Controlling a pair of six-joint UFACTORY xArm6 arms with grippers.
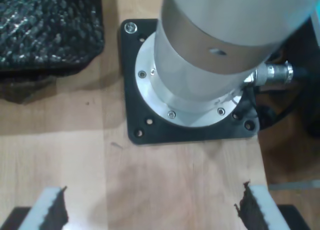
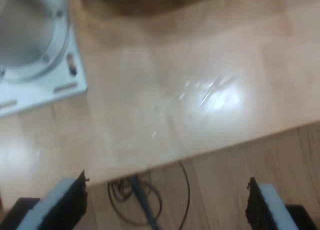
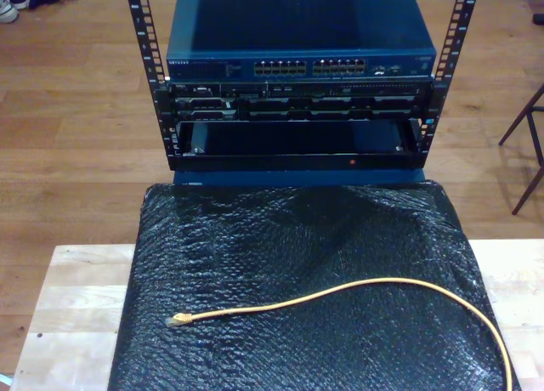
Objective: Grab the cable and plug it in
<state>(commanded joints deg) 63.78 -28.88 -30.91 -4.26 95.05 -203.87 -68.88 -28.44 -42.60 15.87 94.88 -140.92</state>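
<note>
Cable point(image 3: 357, 291): thin yellow-orange curve on crinkly black mat point(image 3: 289, 238) | first tool point(image 1: 150, 210) spread | second tool point(image 2: 167, 205) spread

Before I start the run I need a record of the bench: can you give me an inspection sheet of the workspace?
Surface: wooden table, mostly under a black bubble-wrap mat.
Job's things: yellow cable lies loose on the mat, plug tip toward the exterior view's left; blue network switch with port rows sits in a rack beyond the mat.
Clutter: nothing seen.
Grippers: my first claw open over bare wood by a black arm base; my second claw open at the table edge.
Cables: dark wires on the floor.
Surroundings: wooden floor.
</note>
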